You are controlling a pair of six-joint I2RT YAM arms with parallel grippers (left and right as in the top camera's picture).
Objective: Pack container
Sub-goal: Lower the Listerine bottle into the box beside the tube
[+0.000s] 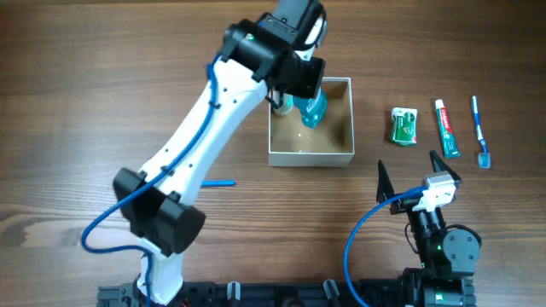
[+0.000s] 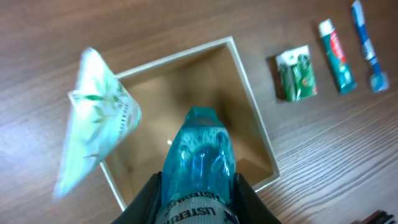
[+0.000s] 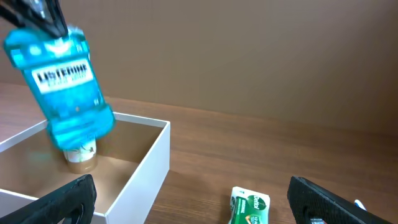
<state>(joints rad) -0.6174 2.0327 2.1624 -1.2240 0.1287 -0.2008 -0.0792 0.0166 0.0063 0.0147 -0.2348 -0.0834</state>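
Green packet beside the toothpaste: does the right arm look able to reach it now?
Probably yes. The right gripper is open and faces the green packet, which lies flat with nothing between them; the toothpaste lies apart from it.

One each — container (image 1: 311,158) | mouthwash bottle (image 2: 199,155) | green packet (image 1: 404,125) | toothpaste (image 1: 447,128) | toothbrush (image 1: 480,130) | white squeeze tube

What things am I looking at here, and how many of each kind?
Container: 1
Mouthwash bottle: 1
Toothpaste tube: 1
Toothbrush: 1
Green packet: 1
Pale leaf-printed squeeze tube: 1
Thin blue stick, kind unclear: 1
Total: 7
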